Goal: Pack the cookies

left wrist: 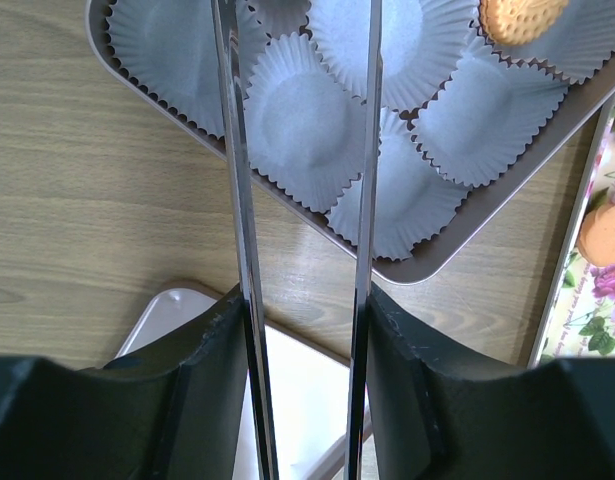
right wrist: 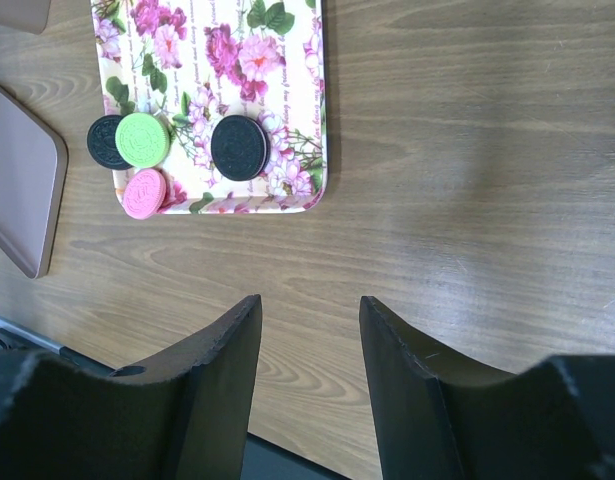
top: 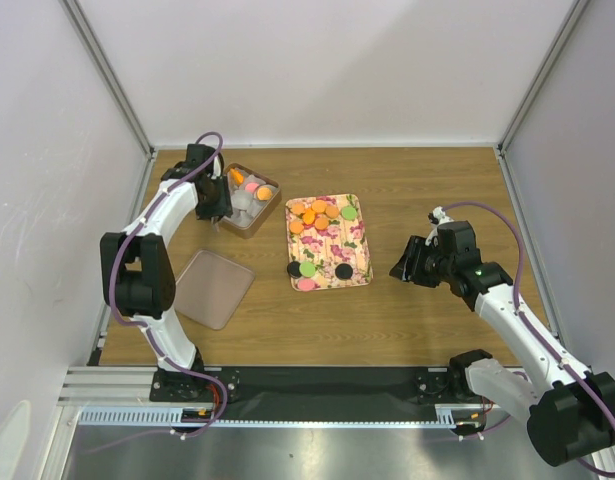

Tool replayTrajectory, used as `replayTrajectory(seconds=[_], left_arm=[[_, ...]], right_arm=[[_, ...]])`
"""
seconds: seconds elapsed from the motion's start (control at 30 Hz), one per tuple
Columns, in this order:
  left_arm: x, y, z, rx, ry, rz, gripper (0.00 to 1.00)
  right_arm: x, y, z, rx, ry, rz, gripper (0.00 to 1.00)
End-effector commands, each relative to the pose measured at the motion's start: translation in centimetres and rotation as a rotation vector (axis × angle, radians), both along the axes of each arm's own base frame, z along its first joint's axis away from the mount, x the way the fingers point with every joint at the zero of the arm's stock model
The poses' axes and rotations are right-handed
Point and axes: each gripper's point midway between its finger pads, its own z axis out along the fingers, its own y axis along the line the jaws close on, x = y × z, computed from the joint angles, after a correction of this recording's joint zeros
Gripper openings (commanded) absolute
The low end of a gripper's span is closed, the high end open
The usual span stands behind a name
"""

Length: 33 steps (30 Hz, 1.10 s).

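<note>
Several orange cookies (top: 317, 213) and a green one (top: 348, 212) lie at the far end of the floral tray (top: 355, 240). Two black, one green and one pink cookie lie at its near end: black (right wrist: 239, 147), green (right wrist: 142, 139), pink (right wrist: 143, 192). A brown tin (top: 272, 205) holds white paper cups (left wrist: 302, 125), some with orange or pink cookies (top: 264, 192). My left gripper (top: 212, 205) is over the tin's left side, part open around metal tongs (left wrist: 239, 200); their tips are out of view. My right gripper (right wrist: 309, 305) (top: 402, 268) is open and empty, right of the tray.
The tin's lid (top: 212, 288) lies flat on the wooden table, left of the tray and near the left arm. White walls and frame posts enclose the table. Bare wood lies under my right gripper.
</note>
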Motion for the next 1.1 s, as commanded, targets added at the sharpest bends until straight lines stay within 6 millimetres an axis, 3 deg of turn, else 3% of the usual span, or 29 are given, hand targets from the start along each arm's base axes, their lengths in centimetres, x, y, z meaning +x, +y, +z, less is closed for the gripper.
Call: replayTrajectory(seconds=[0.0, 0.17, 0.33, 0.47, 0.53, 0.57, 0.73, 0.77, 0.87, 1.07], left_arm=[[1.6, 0.3, 4.0, -0.011, -0.123, -0.002, 0.50], [1.1, 0.0, 5.8, -0.016, -0.155, -0.017, 0.50], [-0.3, -2.0, 8.4, -0.008, -0.202, -0.065, 0.50], [-2.4, -5.9, 9.9, 0.000, -0.237, -0.160, 0.50], [-3.6, -7.6, 9.7, 0.001, -0.237, -0.202, 0.50], [-4.7, -9.7, 10.2, -0.010, -0.249, -0.252, 0.50], [-8.3, -14.8, 8.7, -0.040, -0.231, -0.370, 0.50], [-9.2, -16.6, 8.5, -0.064, -0.231, -0.408, 0.50], [-11.1, -19.2, 7.1, -0.077, -0.199, -0.467, 0.50], [-12.8, -21.5, 4.6, -0.076, -0.143, -0.517, 0.50]], right_arm=[[0.6, 0.1, 1.1, 0.006, -0.054, 0.008, 0.50], [0.6, 0.1, 1.3, 0.009, -0.058, 0.007, 0.50], [0.7, 0.0, 1.2, 0.005, -0.059, 0.005, 0.50], [0.8, -0.1, 1.4, 0.001, -0.065, -0.001, 0.50], [0.8, -0.2, 1.3, -0.004, -0.065, -0.005, 0.50], [0.8, -0.2, 1.4, -0.004, -0.066, -0.009, 0.50], [0.8, -0.3, 1.2, -0.011, -0.064, -0.014, 0.50], [0.9, -0.4, 1.2, -0.012, -0.064, -0.017, 0.50], [0.9, -0.5, 1.3, -0.015, -0.067, -0.019, 0.50], [0.9, -0.5, 1.3, -0.016, -0.067, -0.023, 0.50]])
